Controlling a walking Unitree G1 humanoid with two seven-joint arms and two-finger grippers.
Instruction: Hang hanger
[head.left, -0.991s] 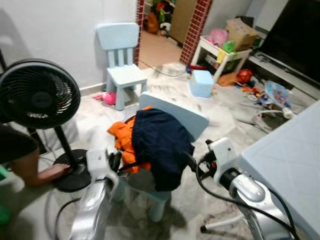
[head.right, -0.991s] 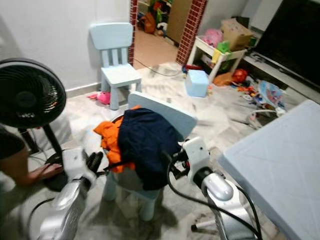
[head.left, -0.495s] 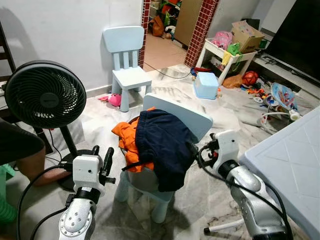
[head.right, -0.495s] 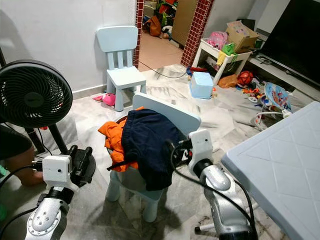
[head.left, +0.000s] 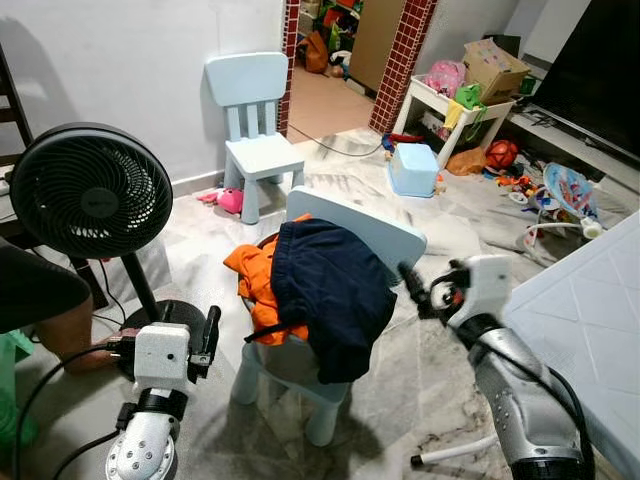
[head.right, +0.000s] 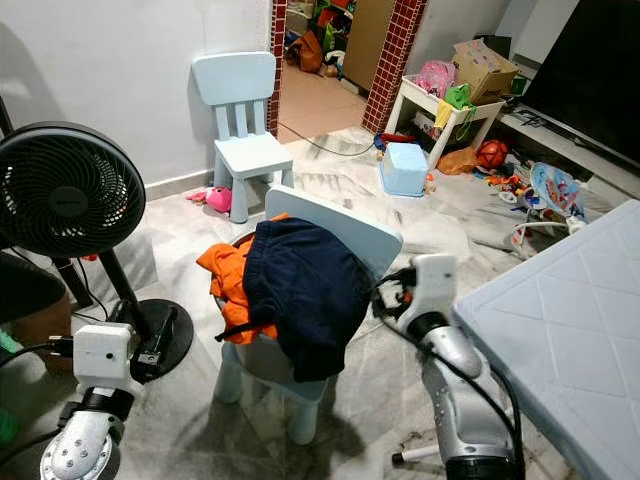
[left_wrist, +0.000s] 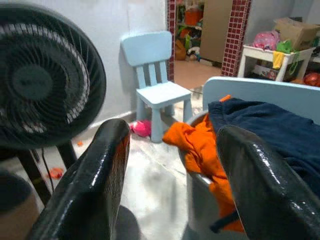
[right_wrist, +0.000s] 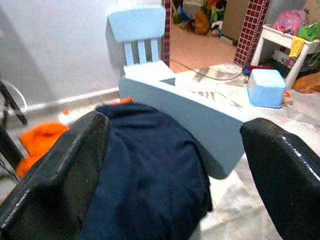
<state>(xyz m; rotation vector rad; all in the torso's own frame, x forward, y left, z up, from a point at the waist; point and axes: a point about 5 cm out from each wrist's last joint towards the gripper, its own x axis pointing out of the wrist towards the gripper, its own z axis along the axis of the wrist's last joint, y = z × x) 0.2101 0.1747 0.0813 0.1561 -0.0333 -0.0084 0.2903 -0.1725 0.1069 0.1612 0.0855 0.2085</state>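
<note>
A small light-blue chair (head.left: 378, 236) stands just before me with a navy garment (head.left: 325, 285) and an orange garment (head.left: 255, 282) draped over a bucket on its seat. A thin black bar (head.left: 268, 330), perhaps a hanger's arm, pokes out under the clothes. My left gripper (head.left: 210, 330) is low on the chair's left, open and empty; the left wrist view looks between its fingers (left_wrist: 100, 185) at the orange garment (left_wrist: 200, 145). My right gripper (head.left: 412, 288) is to the chair's right, open and empty, facing the navy garment (right_wrist: 150, 165).
A black standing fan (head.left: 90, 190) is on the left, with a person's foot (head.left: 100, 352) at its base. A second light-blue chair (head.left: 255, 110) stands by the wall. A white table (head.left: 590, 310) is on my right. A blue box (head.left: 412, 168) and toys litter the far floor.
Both grippers have drawn back from the clothes on the chair: the left one up and to the left, the right one out to the right. The clothes have not moved.
</note>
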